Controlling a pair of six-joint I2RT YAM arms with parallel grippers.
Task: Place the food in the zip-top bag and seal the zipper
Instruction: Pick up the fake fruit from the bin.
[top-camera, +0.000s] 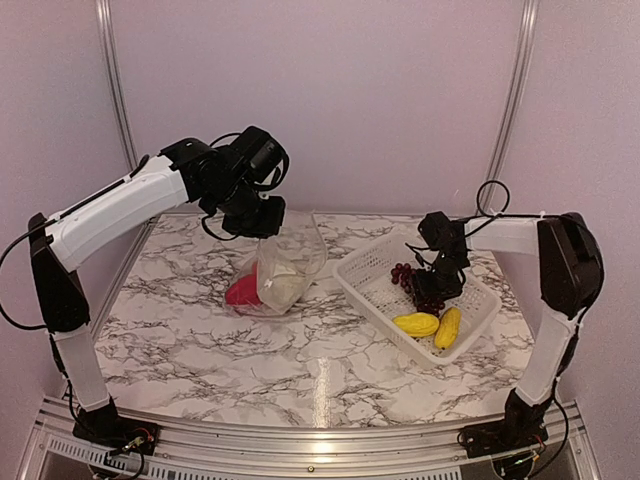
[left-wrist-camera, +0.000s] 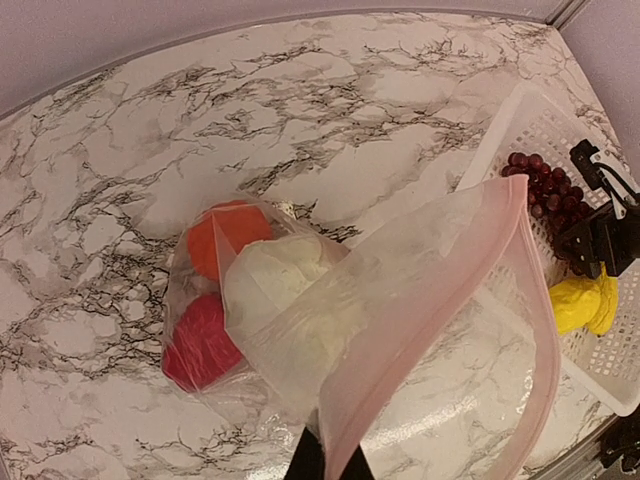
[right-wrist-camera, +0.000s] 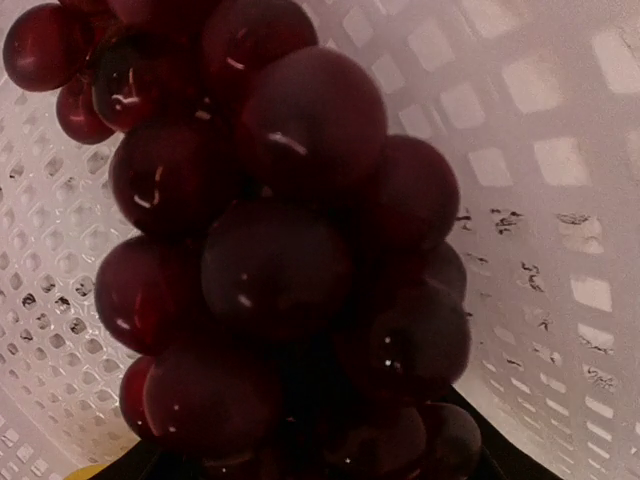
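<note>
My left gripper (top-camera: 262, 222) is shut on the mouth edge of the clear zip-top bag (top-camera: 285, 265) and holds it up off the table. The pink zipper (left-wrist-camera: 420, 320) curves round the open mouth. Inside the bag lie the white cauliflower (left-wrist-camera: 285, 290), the orange fruit (left-wrist-camera: 225, 235) and the red piece (left-wrist-camera: 200, 340). My right gripper (top-camera: 437, 283) is down in the white basket (top-camera: 365, 265), jaws spread wide about the dark purple grape bunch (right-wrist-camera: 290, 250). Its fingertips are hidden behind the grapes. Two yellow pieces (top-camera: 417, 324) (top-camera: 448, 327) lie in the basket's near end.
The basket sits right of the bag on the marble table (top-camera: 200, 340). Its left rim is close to the bag's open mouth. Metal rails (top-camera: 300, 440) run along the table's near edge.
</note>
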